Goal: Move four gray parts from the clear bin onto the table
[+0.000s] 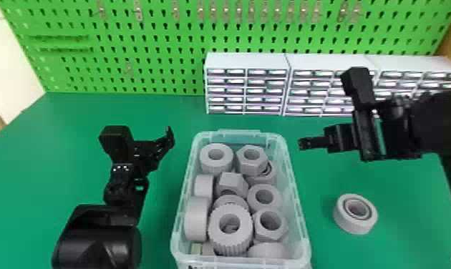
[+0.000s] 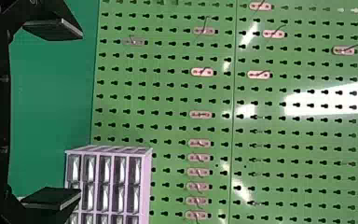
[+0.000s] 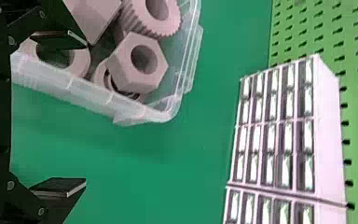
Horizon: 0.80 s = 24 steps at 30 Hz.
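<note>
By the head view's clock, the clear bin [image 1: 302,223] of gray parts [image 1: 230,227] lies at eight o'clock from the right gripper [image 1: 305,143], four o'clock from the left gripper [image 1: 153,148]; both are spread wide. One loose ring [image 1: 346,221] sits on the table [image 1: 328,250], at the right one's five.

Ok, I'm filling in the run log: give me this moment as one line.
right gripper open, empty, right of clear bin | left gripper open, empty, left of bin | one gray part on table

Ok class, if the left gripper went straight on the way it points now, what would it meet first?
Probably the green pegboard, since the left gripper seems to face it, and it would pass well above the tabletop; depth is unclear.
</note>
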Tool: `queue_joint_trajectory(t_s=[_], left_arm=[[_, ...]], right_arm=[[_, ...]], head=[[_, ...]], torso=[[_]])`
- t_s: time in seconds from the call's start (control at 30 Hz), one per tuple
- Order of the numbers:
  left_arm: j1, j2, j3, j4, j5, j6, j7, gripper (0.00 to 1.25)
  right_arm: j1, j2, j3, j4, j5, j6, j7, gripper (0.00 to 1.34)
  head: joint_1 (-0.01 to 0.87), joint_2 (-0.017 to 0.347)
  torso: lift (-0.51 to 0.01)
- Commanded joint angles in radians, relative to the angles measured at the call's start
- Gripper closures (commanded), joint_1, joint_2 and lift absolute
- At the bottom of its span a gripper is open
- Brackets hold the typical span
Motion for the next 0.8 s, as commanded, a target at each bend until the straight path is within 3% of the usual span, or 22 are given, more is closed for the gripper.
queue_joint_trajectory(t_s=[0.0, 0.77], left_arm=[[0.0, 0.0, 0.002, 0.0, 0.0, 0.0, 0.0, 0.1], [0.003, 0.002, 0.005, 0.0, -0.006, 0.0, -0.001, 0.1]], right_arm=[[-0.026, 0.006, 0.025, 0.0, -0.004, 0.0, 0.0, 0.24], [-0.094, 0.029, 0.107, 0.031, -0.013, -0.046, 0.0, 0.26]], head=[[0.693, 0.072], [0.693, 0.072]], torso=[[-0.052], [-0.052]])
